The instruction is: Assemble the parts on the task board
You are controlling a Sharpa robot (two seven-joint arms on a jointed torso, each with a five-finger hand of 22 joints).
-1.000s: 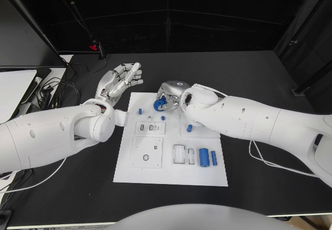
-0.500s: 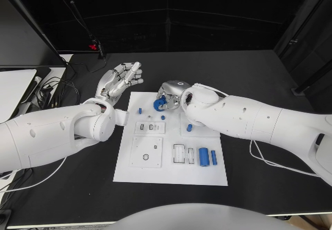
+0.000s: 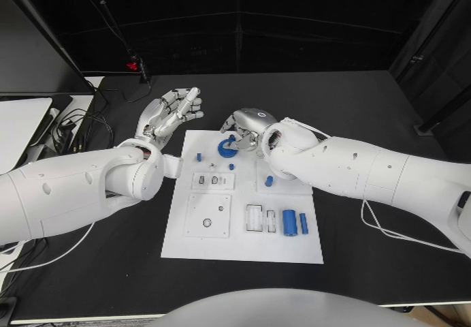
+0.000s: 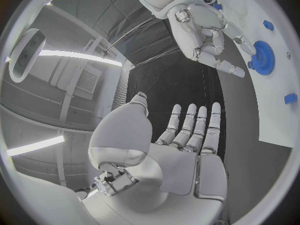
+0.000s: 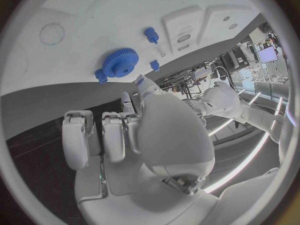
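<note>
The task board [image 3: 242, 252], a white plate, lies at the centre of the head view. The right hand [image 3: 246, 126] sits at its upper edge, fingers bent but parted, holding nothing. The left hand [image 3: 170, 114], upper left, is off the board with fingers straight, side by side, empty. A blue gear [image 3: 226, 146] lies on the board just below the right hand; small blue parts [image 3: 288, 223] lie lower right.

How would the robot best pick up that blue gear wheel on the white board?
Probably by its toothed rim, from straight above. The blue gear lies flat on the task board, so its edge, like its raised hub, offers fingers a pinch. The right hand hovers nearest, empty.
</note>
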